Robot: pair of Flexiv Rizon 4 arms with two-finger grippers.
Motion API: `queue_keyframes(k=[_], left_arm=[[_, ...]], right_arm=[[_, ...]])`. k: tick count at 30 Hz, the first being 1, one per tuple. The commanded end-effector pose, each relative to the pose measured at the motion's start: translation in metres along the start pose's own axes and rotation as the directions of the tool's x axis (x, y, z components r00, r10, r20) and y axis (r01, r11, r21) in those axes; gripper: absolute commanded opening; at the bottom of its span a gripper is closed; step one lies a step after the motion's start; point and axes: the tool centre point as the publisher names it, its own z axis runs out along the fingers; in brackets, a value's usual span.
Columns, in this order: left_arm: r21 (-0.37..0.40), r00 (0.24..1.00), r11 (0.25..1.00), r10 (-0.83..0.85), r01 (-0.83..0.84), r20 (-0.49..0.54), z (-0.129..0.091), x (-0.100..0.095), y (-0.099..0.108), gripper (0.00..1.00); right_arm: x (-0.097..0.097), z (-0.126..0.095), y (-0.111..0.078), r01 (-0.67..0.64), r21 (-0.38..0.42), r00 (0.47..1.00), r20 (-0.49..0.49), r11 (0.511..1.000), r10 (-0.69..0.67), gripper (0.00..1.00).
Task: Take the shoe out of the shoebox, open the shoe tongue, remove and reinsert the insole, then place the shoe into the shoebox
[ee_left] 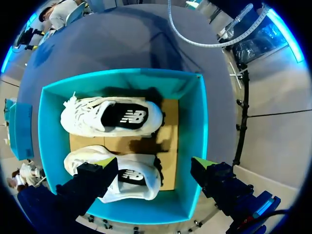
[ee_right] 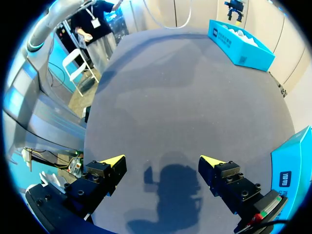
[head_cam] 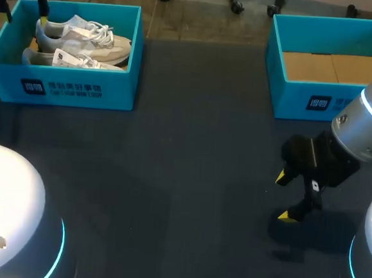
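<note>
Left gripper [ee_left: 153, 163]: jaws wide apart, gripping nothing, hanging over the teal shoebox [ee_left: 201, 126].
Nearer sneaker [ee_left: 134, 178]: white, inside the shoebox, partly under one left finger [ee_left: 97, 175], its heel end below the gap between the jaws.
Farther sneaker [ee_left: 109, 117]: white, ahead of the left jaws, alongside the nearer one on the box's cardboard floor [ee_left: 168, 122].
Right gripper [ee_right: 163, 161]: jaws apart, nothing between them, over the dark table [ee_right: 185, 87].
Second shoebox [head_cam: 292, 96]: beside the right jaws, its cardboard bottom showing.
</note>
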Motion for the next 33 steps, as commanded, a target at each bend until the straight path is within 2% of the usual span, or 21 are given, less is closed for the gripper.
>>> queue_keyframes(k=[1, 5, 12, 14, 18, 33], left_arm=[[-0.009, 1.000, 1.000, 0.000, 0.000, -0.019, 0.000, 0.000, -0.025, 1.00], [0.018, 0.999, 1.000, 0.003, -0.002, -0.041, 0.006, 0.001, -0.036, 1.00], [0.015, 0.999, 1.000, -0.019, 0.020, -0.042, 0.018, 0.007, -0.051, 1.00], [0.005, 0.999, 1.000, -0.029, 0.029, -0.025, 0.029, 0.008, -0.054, 1.00], [0.010, 0.999, 0.999, -0.036, 0.036, -0.035, 0.048, 0.006, -0.055, 1.00], [0.036, 0.999, 0.999, -0.007, 0.009, -0.052, 0.076, 0.004, -0.059, 1.00]], right_arm=[[0.001, 0.001, 0.000, 0.001, 0.002, 1.000, 0.001, 1.000, -0.001, 1.00], [0.001, 0.001, 0.000, 0.001, 0.002, 1.000, 0.001, 1.000, -0.001, 1.00], [0.001, 0.001, 0.000, 0.001, 0.002, 1.000, 0.001, 1.000, -0.001, 1.00], [0.001, 0.001, 0.000, 0.001, 0.002, 1.000, 0.001, 1.000, -0.001, 1.00], [0.001, 0.001, 0.000, 0.001, 0.002, 1.000, 0.001, 1.000, -0.001, 1.00], [0.001, 0.001, 0.000, 0.001, 0.002, 1.000, 0.001, 1.000, -0.001, 1.00]])
